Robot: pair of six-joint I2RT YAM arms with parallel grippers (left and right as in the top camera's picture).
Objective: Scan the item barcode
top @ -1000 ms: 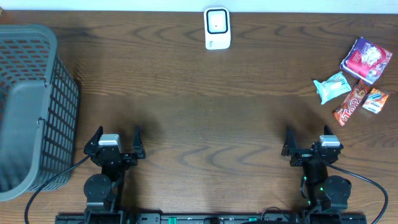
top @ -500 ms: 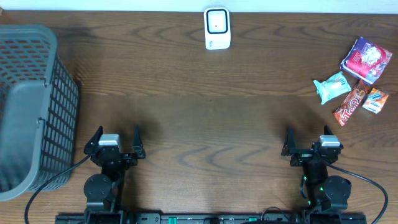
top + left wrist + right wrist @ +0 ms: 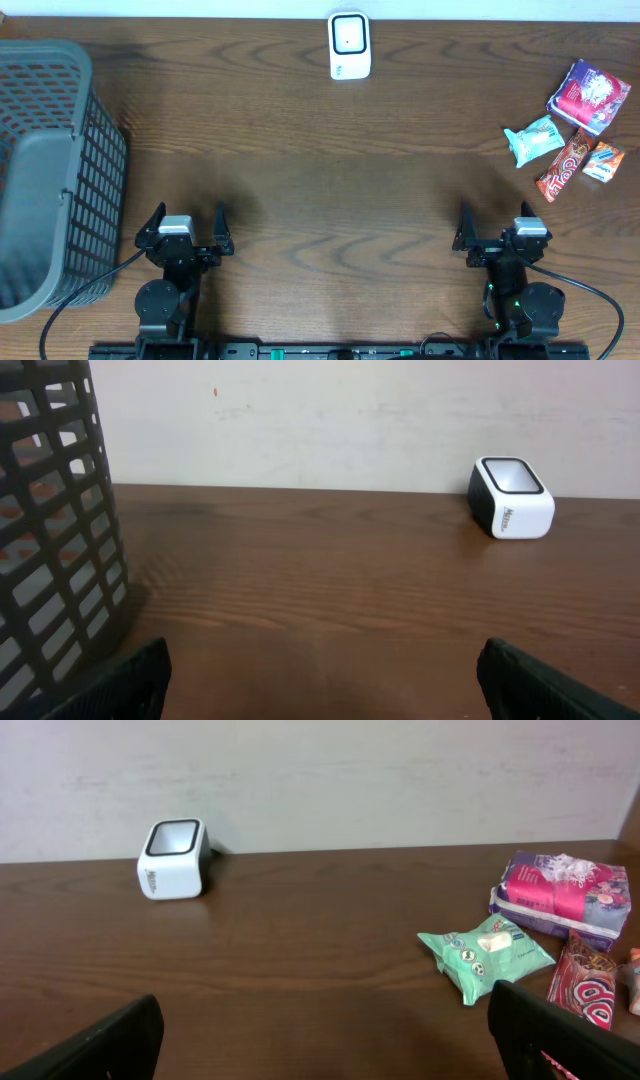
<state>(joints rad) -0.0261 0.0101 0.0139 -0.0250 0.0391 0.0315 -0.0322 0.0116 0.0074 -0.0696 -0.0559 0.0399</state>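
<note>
A white barcode scanner (image 3: pixel 349 46) with a dark window stands at the table's far middle; it also shows in the left wrist view (image 3: pixel 511 499) and the right wrist view (image 3: pixel 173 859). Several snack items lie at the far right: a pink-and-red pack (image 3: pixel 588 96), a mint green pouch (image 3: pixel 533 140), a red candy bar (image 3: pixel 563 165) and a small orange packet (image 3: pixel 604 161). My left gripper (image 3: pixel 186 228) and right gripper (image 3: pixel 498 226) rest open near the front edge, nothing between their fingers.
A tall grey mesh basket (image 3: pixel 50 170) stands at the left edge, close to my left gripper (image 3: pixel 320 678). The green pouch (image 3: pixel 485 954) and pink pack (image 3: pixel 560 892) lie ahead and right of my right gripper (image 3: pixel 325 1038).
</note>
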